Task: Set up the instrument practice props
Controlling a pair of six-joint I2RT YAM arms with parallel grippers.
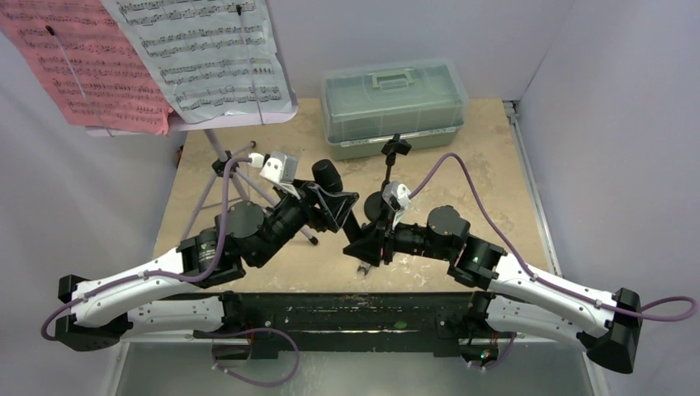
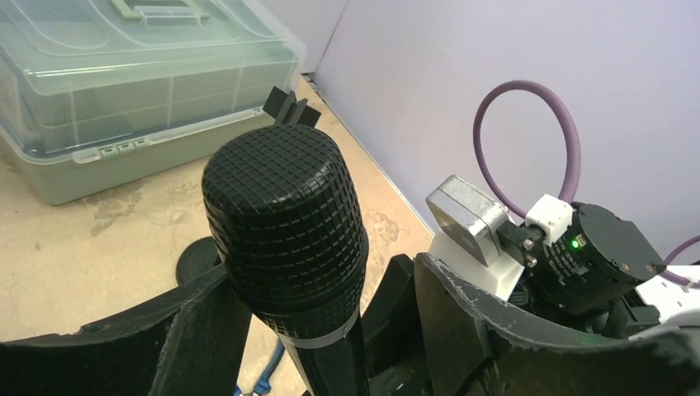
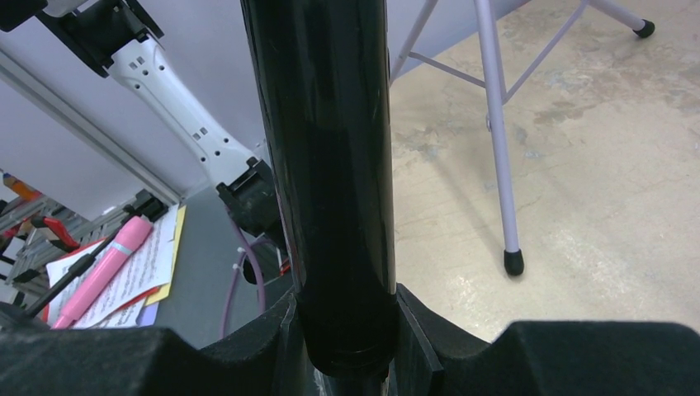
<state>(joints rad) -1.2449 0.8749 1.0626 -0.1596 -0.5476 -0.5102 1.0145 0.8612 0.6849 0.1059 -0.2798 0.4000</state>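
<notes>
The black microphone stands upright between both grippers; its mesh head fills the left wrist view. My right gripper is shut on its handle, which sits between the right gripper's jaws. My left gripper is open around the neck, with its right finger clear of it. The black round-based stand with its clip is just behind. The lilac music stand holds the pink sheet and the white sheet at the far left.
The green lidded toolbox sits at the back centre and also shows in the left wrist view. Blue-handled pliers lie on the table under the grippers. A tripod leg stands close to the right gripper.
</notes>
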